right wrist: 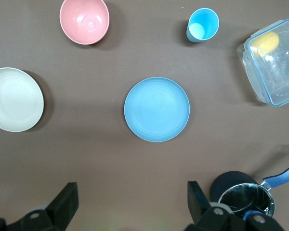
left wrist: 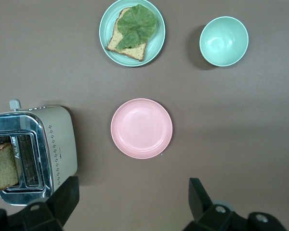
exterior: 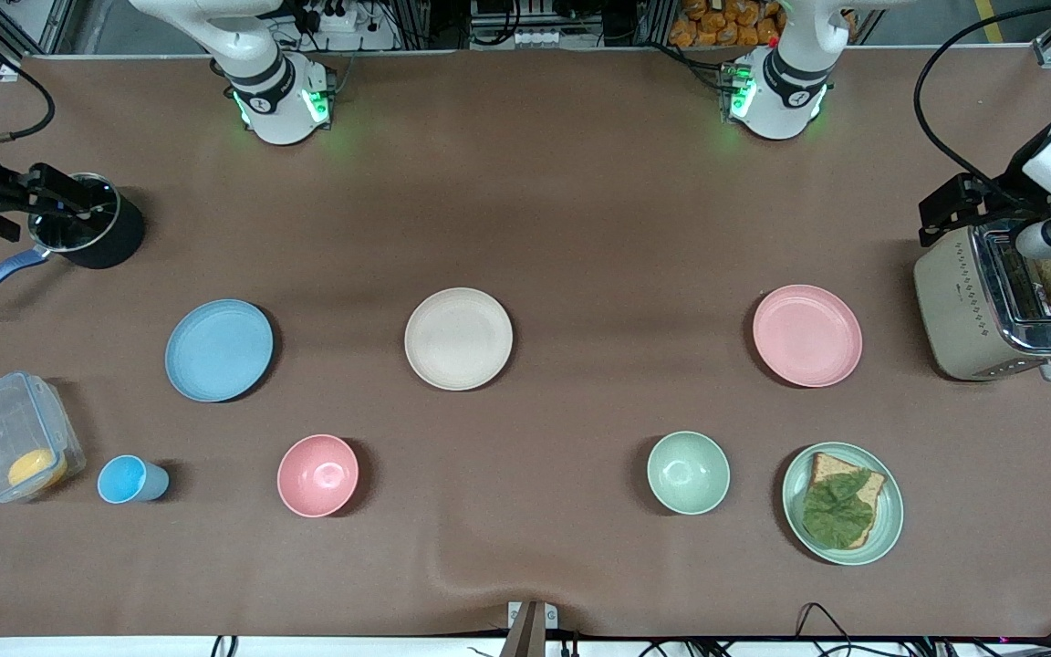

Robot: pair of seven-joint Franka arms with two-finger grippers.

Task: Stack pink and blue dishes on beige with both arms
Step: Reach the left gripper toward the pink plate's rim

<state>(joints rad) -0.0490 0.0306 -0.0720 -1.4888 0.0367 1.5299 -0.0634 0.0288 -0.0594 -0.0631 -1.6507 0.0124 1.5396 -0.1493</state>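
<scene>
Three flat plates lie in a row across the table. The light blue plate (exterior: 219,350) (right wrist: 156,109) is toward the right arm's end. The beige plate (exterior: 458,338) (right wrist: 14,99) is in the middle, and the pale pink plate (exterior: 807,335) (left wrist: 141,128) is toward the left arm's end. All three are bare and apart. My left gripper (left wrist: 132,197) hangs open, high over the table near the pink plate. My right gripper (right wrist: 132,197) hangs open, high over the table near the blue plate. Both hands show in the front view.
Nearer the front camera stand a blue cup (exterior: 129,480), a pink bowl (exterior: 317,474), a green bowl (exterior: 688,472) and a green plate (exterior: 890,511) with toast and leaf. A clear box (exterior: 5,438) and a black pot (exterior: 97,228) sit at the right arm's end, a toaster (exterior: 963,310) at the left arm's end.
</scene>
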